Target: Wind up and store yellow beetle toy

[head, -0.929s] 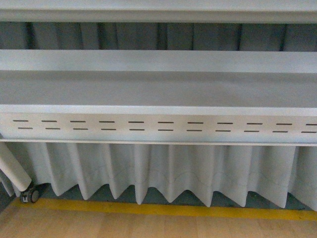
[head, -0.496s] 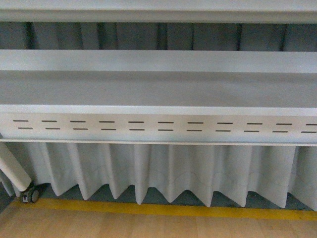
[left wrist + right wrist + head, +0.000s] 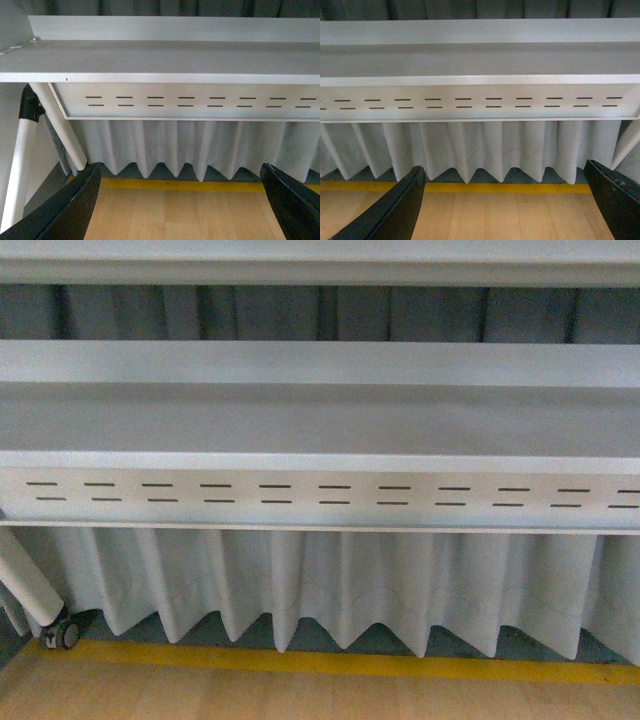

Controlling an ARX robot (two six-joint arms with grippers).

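Observation:
The yellow beetle toy is out of view in every frame. My left gripper [image 3: 181, 205] is open, its black fingers [image 3: 75, 205] spread wide over bare wooden floor with nothing between them. My right gripper [image 3: 505, 205] is open too, its dark fingers [image 3: 400, 207] wide apart above the floor and holding nothing. Neither arm shows in the front view.
A white metal shelf [image 3: 320, 420] with a slotted front panel [image 3: 320, 495] runs across ahead, and another shelf [image 3: 320, 270] sits above it. A pleated white curtain [image 3: 330, 585] hangs below. A yellow floor stripe [image 3: 330, 664] borders the wooden floor. A white leg with a caster [image 3: 62, 632] stands at left.

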